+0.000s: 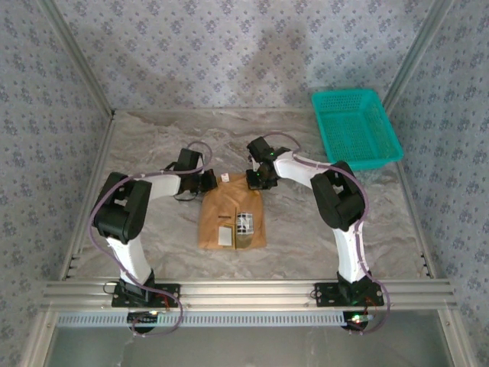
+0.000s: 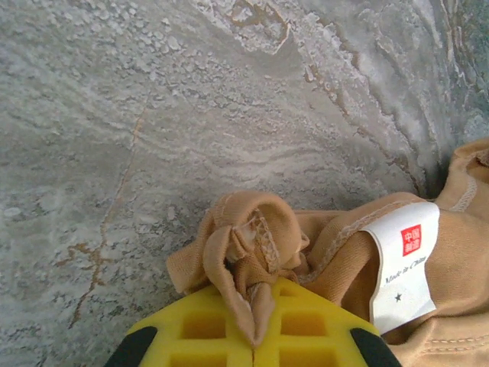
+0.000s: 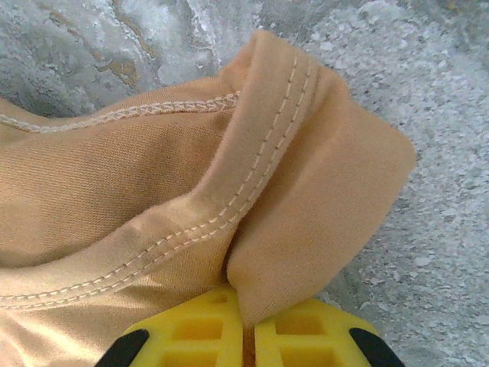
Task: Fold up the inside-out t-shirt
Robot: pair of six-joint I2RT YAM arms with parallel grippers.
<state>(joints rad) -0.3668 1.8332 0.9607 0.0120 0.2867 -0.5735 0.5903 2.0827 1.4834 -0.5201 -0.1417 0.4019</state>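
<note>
Inside-out t-shirt [image 1: 229, 205] lying as a narrow rectangle mid desk [image 1: 306, 237], far corners pinched: left gripper [image 1: 208, 182] clamped on bunched cloth beside white tag [image 2: 401, 267], right gripper [image 1: 260, 177] clamped on stitched hem. Teal basket [image 1: 355, 128] far right.

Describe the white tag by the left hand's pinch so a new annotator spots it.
On the marble table, find the caramel t-shirt between the arms, then its far edge where the left hand pinches cloth. The tag sits just right of that pinch. It bears a red square; the white patch and dark label lie mid-shirt instead.
</note>
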